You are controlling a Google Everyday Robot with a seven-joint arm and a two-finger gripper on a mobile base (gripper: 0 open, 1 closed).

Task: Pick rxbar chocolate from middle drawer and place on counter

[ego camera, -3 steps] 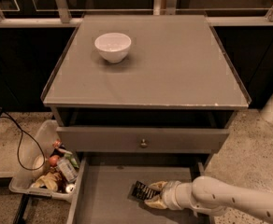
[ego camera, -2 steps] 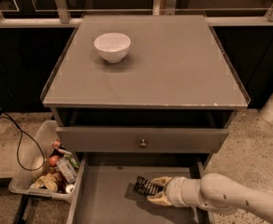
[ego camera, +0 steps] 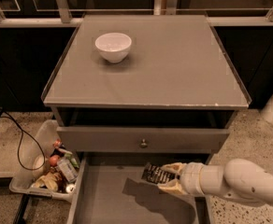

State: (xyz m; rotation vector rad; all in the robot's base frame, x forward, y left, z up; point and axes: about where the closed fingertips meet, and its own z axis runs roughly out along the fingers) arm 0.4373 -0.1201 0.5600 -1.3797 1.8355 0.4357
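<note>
1. One end effector [ego camera: 170, 178] is in view at the near right, above the open middle drawer [ego camera: 113, 206]. It sits at the tip of the single pale arm [ego camera: 241, 183], which reaches in from the right edge.
2. Its two fingers [ego camera: 175, 167] are closed on one rxbar chocolate [ego camera: 154, 174], one finger on the far side of the bar and one on the near side.
3. The bar has a black wrapper with pale lettering. It sticks out to the left of the fingers, tilted, and is held clear of the drawer floor, where its shadow falls below and to the left.
4. The middle drawer is pulled out toward the near edge, and its grey floor is bare where it shows.
5. Above it is one closed drawer front [ego camera: 99, 139] with one small round knob [ego camera: 143, 143].
6. One white bowl [ego camera: 113, 46] stands upright on the far left part of the grey worktop [ego camera: 183, 69], well apart from the bar.
7. One clear plastic bin [ego camera: 36, 164] of mixed clutter sits on the floor just left of the open drawer, and one black cable [ego camera: 18, 148] loops over it.
</note>
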